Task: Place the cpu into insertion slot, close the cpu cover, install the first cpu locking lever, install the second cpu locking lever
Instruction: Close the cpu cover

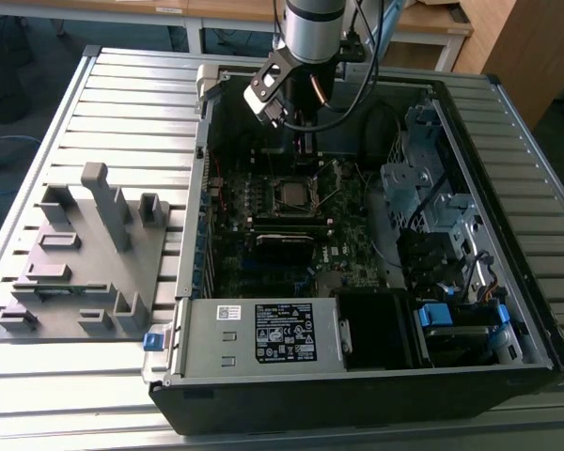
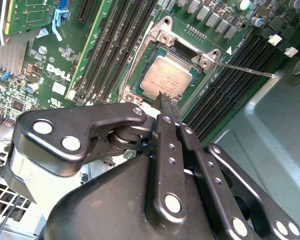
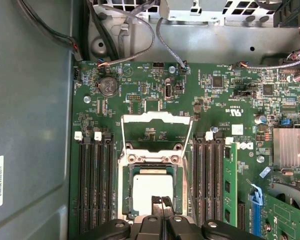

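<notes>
A: Spotted the gripper (image 2: pixel 166 102)?
B: Yes. Hanging low inside the open computer case (image 1: pixel 357 399), right over the cpu (image 2: pixel 162 80). With fingers (image 2: pixel 165 150) pressed together tip to tip, closed on nothing visible.
A: Touching the cpu?
B: Cannot tell. Poised very close over one edge of its metal lid in both wrist views.
A: And where to find the cpu?
B: Lying flat in the insertion slot (image 3: pixel 123 187), silvery lid upward, edges squared with the socket rim. Seen mid-board in the exterior view, near the arm (image 1: pixel 312 28).
A: Which way round, against the board?
B: Sides parallel to the memory slots (image 3: pixel 95 185), with a bank of them along each of two opposite sides.
A: Closed the cpu cover (image 3: pixel 157 118)?
B: Not closed. Standing open, raised off the socket, hinged along the edge toward the coin battery (image 3: pixel 108 86), framing green board in its square window.
A: Any lever to report?
B: One thin metal lever (image 2: pixel 245 69) in the second wrist view, sticking out free of the socket. Long axis running from a socket corner out across the black memory slots toward the grey case wall.
A: Anything beside the case?
B: A grey fixture plate (image 1: pixel 85 254) with upright blocks, resting on the slatted table (image 1: pixel 122 85), to the exterior view's left of the case.
</notes>
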